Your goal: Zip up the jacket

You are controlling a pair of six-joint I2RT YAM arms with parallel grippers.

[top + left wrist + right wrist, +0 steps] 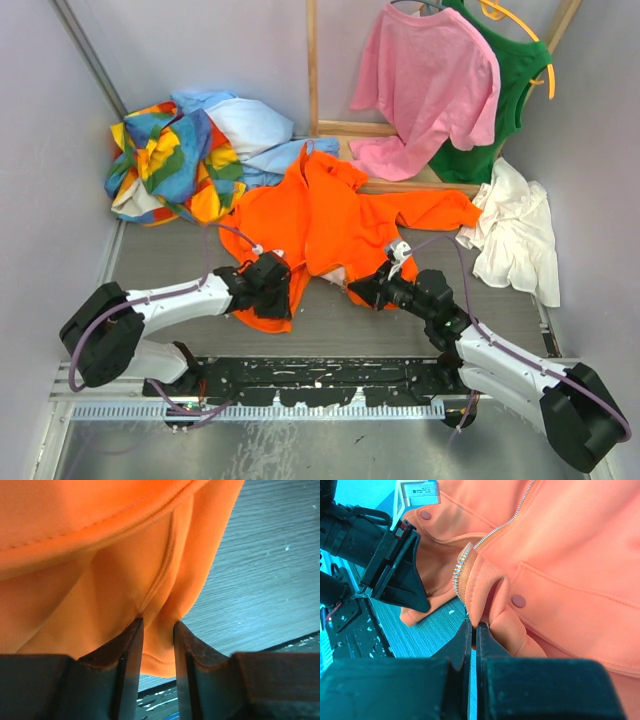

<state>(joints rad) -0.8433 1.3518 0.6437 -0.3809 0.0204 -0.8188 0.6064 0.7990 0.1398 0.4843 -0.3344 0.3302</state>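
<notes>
The orange jacket (330, 215) lies spread on the table, its front open at the lower end. My left gripper (272, 287) is partly open around a fold of the jacket's lower left hem; in the left wrist view the orange fabric (125, 570) fills the gap between my fingers (131, 647). My right gripper (366, 291) is shut on the jacket's bottom edge right beside the silver zipper teeth (460, 572), with the jaws pinching a thin fold (474, 626). The left gripper also shows in the right wrist view (400, 575), close to the left. The zipper slider is hidden.
A multicoloured patchwork garment (170, 160) and a light blue one (250, 125) lie at the back left. A pink T-shirt (425, 80) and a green shirt (505, 100) hang at the back right. A white cloth (515, 235) lies right. A black rail (320, 375) runs along the near edge.
</notes>
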